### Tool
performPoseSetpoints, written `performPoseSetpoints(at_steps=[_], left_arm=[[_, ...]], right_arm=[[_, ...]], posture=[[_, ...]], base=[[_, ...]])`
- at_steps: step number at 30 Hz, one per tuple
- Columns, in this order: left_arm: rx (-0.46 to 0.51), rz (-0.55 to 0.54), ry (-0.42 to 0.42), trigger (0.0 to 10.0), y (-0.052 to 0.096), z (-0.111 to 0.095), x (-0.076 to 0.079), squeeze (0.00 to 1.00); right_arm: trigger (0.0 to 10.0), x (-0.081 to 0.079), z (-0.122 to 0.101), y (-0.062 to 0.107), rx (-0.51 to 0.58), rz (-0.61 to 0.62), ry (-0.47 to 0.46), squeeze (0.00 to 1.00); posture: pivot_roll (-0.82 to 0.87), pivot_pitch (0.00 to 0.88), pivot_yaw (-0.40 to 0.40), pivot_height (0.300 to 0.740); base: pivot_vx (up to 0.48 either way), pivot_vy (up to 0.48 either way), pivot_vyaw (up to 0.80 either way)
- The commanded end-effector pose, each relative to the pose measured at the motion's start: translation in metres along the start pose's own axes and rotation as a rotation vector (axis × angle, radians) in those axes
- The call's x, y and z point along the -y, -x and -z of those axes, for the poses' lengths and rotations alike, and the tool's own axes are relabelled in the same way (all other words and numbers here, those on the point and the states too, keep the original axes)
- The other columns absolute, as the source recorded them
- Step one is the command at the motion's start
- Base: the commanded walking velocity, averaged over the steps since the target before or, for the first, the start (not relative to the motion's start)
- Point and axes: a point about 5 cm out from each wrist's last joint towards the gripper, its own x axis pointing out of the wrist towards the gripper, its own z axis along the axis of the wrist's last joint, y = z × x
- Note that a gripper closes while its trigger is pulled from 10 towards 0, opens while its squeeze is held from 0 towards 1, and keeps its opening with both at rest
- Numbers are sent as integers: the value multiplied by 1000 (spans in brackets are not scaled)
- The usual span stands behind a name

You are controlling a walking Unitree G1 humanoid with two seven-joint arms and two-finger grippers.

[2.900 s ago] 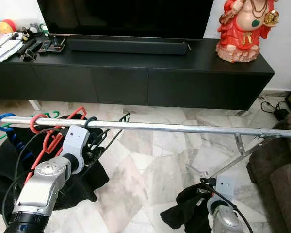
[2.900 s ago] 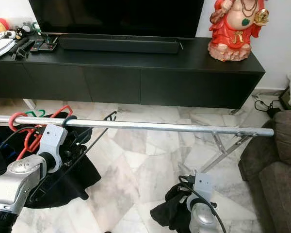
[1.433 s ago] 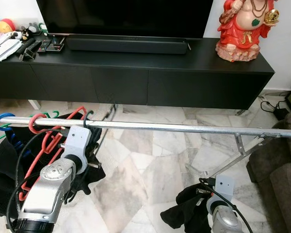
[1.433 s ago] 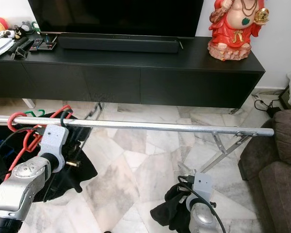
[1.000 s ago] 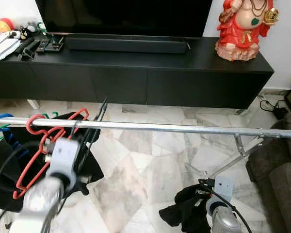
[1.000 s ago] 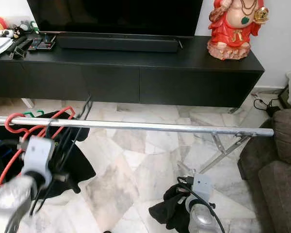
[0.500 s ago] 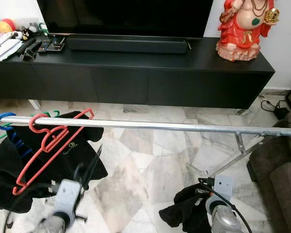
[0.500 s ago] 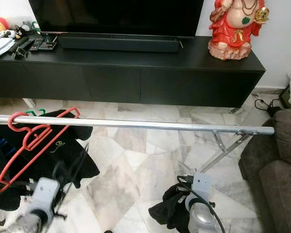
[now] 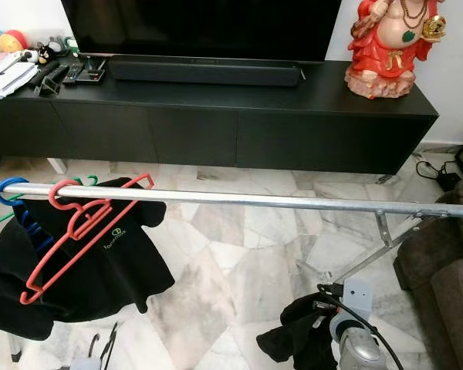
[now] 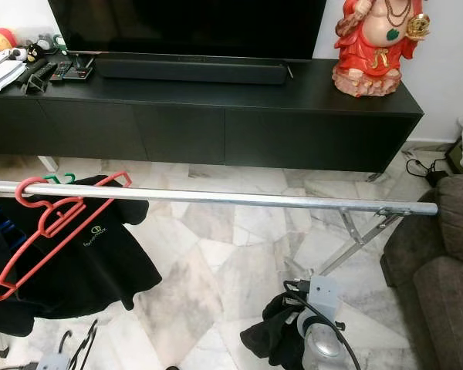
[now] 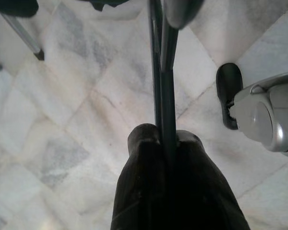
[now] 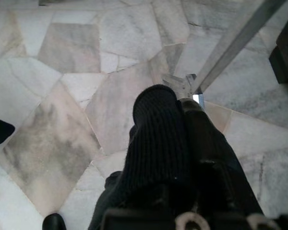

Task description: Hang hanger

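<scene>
Fingers (image 11: pixel 149 182) of our left gripper (image 11: pixel 165 143) pinch a thin dark hanger (image 11: pixel 162 72) low over the marble floor (image 9: pixel 239 270). Our right gripper (image 12: pixel 180 108) hangs with its fingers closed on black cloth (image 9: pixel 293 339). On the metal rail (image 9: pixel 293 203) hang a red hanger (image 9: pixel 77 231) and a black shirt (image 9: pixel 100 270).

Home living room: big TV (image 9: pixel 201 23) and soundbar (image 9: pixel 204 72) on black console (image 9: pixel 216 116) across upper frame, marble floor (image 9: pixel 239 262), sofa (image 9: pixel 455 270) at right edge.
</scene>
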Motion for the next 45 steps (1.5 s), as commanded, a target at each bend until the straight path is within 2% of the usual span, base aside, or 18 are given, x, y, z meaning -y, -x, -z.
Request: performPoseSetpoints(at_steps=[1, 11, 22, 45], left_arm=[[-11, -9, 22, 10000, 0, 6, 0, 0], [-11, 1, 36, 10000, -2, 9, 8, 0], [-56, -8, 43, 10000, 1, 25, 1, 0], [-87, 5, 28, 10000, 4, 36, 2, 0]], right_arm=[[10000, -1, 3, 1, -14, -17, -1, 0], [10000, -3, 4, 1, -13, -23, 0, 0], [10000, -3, 1, 0, -7, -26, -11, 0], [10000, 1, -7, -2, 24, 5, -42, 0]], posture=[[18, 175, -7, 740], [21, 189, -9, 740], [26, 190, -11, 740], [25, 180, -6, 740]], base=[[0, 480, 0], [0, 480, 186], [0, 468, 0], [0, 0, 0]])
